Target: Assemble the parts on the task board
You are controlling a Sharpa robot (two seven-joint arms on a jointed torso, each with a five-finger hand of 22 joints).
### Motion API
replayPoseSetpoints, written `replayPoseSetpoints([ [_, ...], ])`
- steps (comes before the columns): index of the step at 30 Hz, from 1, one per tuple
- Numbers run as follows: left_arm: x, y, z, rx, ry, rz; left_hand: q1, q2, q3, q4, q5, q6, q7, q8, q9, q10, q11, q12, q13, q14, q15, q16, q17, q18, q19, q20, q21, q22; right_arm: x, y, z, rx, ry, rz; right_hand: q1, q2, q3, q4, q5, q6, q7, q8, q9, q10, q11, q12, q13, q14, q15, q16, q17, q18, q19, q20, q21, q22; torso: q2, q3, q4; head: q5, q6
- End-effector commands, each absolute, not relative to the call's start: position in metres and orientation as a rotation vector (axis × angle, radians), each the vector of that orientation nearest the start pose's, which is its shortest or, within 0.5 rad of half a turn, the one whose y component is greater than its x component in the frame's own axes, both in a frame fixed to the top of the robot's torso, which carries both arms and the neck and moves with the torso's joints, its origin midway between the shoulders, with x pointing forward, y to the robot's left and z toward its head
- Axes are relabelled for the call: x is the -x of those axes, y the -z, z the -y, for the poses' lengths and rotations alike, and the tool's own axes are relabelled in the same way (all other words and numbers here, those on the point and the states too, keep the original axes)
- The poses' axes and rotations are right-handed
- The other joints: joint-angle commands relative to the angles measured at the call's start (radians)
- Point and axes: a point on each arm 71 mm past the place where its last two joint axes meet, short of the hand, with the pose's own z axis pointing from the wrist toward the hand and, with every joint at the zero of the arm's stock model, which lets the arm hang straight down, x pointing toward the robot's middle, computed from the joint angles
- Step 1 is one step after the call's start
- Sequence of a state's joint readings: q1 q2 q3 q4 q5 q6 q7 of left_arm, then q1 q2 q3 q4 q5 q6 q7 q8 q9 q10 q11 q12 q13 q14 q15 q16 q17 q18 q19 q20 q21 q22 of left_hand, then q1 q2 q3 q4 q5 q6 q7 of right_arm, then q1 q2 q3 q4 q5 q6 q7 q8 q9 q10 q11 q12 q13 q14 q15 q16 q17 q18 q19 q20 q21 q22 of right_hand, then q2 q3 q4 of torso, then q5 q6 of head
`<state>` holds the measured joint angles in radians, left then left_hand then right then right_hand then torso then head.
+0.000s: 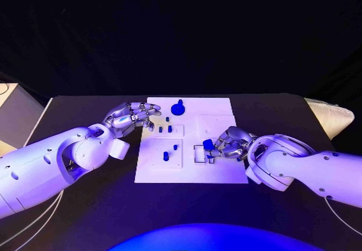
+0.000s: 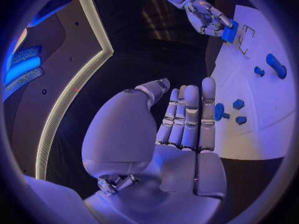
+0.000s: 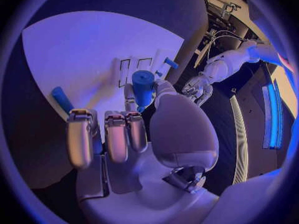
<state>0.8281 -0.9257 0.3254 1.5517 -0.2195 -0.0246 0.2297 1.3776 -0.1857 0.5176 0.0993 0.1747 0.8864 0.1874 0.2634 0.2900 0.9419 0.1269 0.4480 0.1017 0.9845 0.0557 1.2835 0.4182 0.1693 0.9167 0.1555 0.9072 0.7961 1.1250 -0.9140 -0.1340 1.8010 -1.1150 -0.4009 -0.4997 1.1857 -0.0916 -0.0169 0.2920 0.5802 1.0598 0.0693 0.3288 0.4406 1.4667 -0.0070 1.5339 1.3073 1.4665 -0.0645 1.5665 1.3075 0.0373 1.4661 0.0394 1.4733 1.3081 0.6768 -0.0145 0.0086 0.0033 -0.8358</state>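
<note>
The white task board (image 1: 218, 117) lies in the middle of the black table. My right hand (image 1: 228, 142) hovers over its right half and pinches a blue part (image 1: 208, 143) between thumb and a finger; in the right wrist view this part (image 3: 142, 84) hangs over the board (image 3: 81, 55) near two rectangular slots (image 3: 134, 67). My left hand (image 1: 134, 117) is at the board's left edge, fingers extended and holding nothing (image 2: 181, 124). A large blue part (image 1: 178, 108) stands at the board's far end. Small blue parts (image 1: 170, 151) stand in the left panels.
A blue peg (image 3: 62, 98) is held in my right hand's curled fingers. Several small blue parts (image 2: 238, 104) lie just beyond my left fingertips. A white box (image 1: 15, 112) sits at the table's far left and a pale object (image 1: 332, 116) at its far right.
</note>
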Motion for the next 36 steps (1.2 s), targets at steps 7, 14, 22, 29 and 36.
replayPoseSetpoints([
  [7,-0.454,0.222,-0.234,1.12,1.71,-1.62,-0.003,-0.001,0.004,0.002,0.003,0.004,0.001,-0.002,-0.002,0.0,0.003,-0.007,0.001,-0.004,0.006,-0.007,0.001,0.015,0.005,0.004,-0.005,-0.002,-0.404,0.251,0.17,-0.311,-0.599,-2.116,-0.028,-0.018,0.006,0.001,-0.027,0.012,-0.002,0.006,0.0,0.085,0.0,0.0,0.238,0.104,-0.006,0.004,0.263,-0.016,0.074,-0.003,0.003,0.212,-0.001,-0.0021,0.0011,0.001,-0.004],
  [14,-0.454,0.222,-0.234,1.121,1.709,-1.623,-0.005,0.0,0.004,0.003,0.002,0.004,0.001,-0.002,-0.002,0.001,0.003,-0.007,0.002,-0.004,0.006,-0.007,0.001,0.015,0.005,0.004,-0.006,-0.002,-0.407,0.254,0.167,-0.295,-0.58,-2.125,-0.036,-0.02,0.005,0.001,-0.034,0.013,-0.002,0.007,0.001,0.084,0.0,-0.002,0.237,0.104,-0.005,0.004,0.263,-0.016,0.073,-0.003,0.003,0.212,-0.002,-0.0021,0.0005,0.005,-0.006],
  [22,-0.454,0.222,-0.234,1.121,1.707,-1.622,-0.005,0.0,0.004,0.004,0.002,0.004,0.001,-0.002,-0.002,0.001,0.003,-0.006,0.002,-0.004,0.006,-0.007,0.001,0.015,0.005,0.004,-0.006,-0.002,-0.412,0.256,0.169,-0.291,-0.549,-2.117,-0.04,-0.02,0.005,0.002,-0.037,0.013,-0.002,0.007,0.001,0.084,0.0,-0.003,0.236,0.104,-0.005,0.004,0.263,-0.017,0.074,-0.003,0.006,0.214,-0.002,-0.0027,0.0003,0.008,-0.007],
  [29,-0.453,0.222,-0.234,1.121,1.707,-1.621,-0.005,0.0,0.004,0.004,0.002,0.004,0.001,-0.002,-0.002,0.001,0.003,-0.006,0.002,-0.004,0.006,-0.007,0.001,0.015,0.005,0.004,-0.006,-0.002,-0.414,0.256,0.166,-0.281,-0.547,-2.112,-0.042,-0.019,0.005,0.002,-0.039,0.013,-0.002,0.007,0.002,0.083,0.0,-0.003,0.236,0.104,-0.005,0.004,0.263,-0.017,0.075,-0.003,0.007,0.214,-0.001,-0.0019,0.0004,0.009,-0.005],
  [36,-0.453,0.222,-0.235,1.121,1.705,-1.621,-0.006,0.001,0.004,0.005,0.002,0.004,0.001,-0.003,-0.002,0.002,0.003,-0.006,0.002,-0.004,0.006,-0.007,0.001,0.014,0.005,0.004,-0.006,-0.002,-0.416,0.257,0.163,-0.276,-0.549,-2.103,-0.046,-0.019,0.004,0.001,-0.044,0.013,-0.002,0.008,0.002,0.083,0.0,-0.004,0.236,0.104,-0.005,0.004,0.263,-0.017,0.074,-0.003,0.005,0.213,-0.002,-0.0025,0.0,0.011,-0.005],
])
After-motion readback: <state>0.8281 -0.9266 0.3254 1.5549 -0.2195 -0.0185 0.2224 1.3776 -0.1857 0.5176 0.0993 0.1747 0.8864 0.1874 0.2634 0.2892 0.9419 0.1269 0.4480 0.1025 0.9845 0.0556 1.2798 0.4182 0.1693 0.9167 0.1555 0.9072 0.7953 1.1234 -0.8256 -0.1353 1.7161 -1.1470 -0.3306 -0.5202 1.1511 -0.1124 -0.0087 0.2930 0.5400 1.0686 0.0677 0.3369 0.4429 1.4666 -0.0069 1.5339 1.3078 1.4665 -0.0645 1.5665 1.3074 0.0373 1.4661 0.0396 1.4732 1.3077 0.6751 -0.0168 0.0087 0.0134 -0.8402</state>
